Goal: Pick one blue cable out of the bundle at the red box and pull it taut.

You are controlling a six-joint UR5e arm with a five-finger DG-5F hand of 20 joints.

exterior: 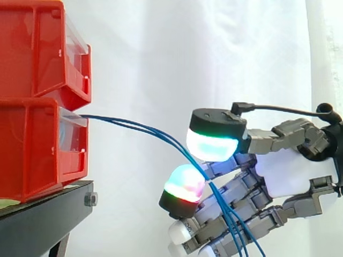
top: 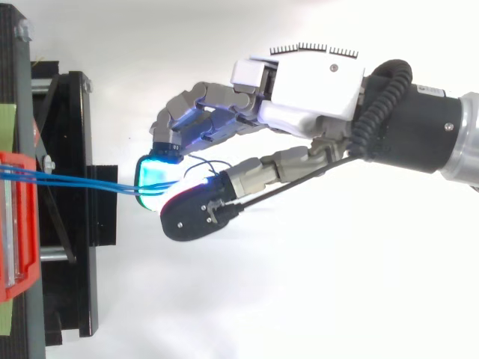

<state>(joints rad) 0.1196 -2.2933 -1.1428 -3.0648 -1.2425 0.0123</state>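
Hand pinches the blue cables by the red box, so next it must keep just one and pull back until tight.

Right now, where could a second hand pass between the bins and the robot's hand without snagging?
Free: the gap above the blue cables, between the red bins and the hand; also below the cables' arc, beside the black stand. Crowded: at the glowing pads, where the hand pinches the cables and they trail down.

Black stand, white curtain — behind it
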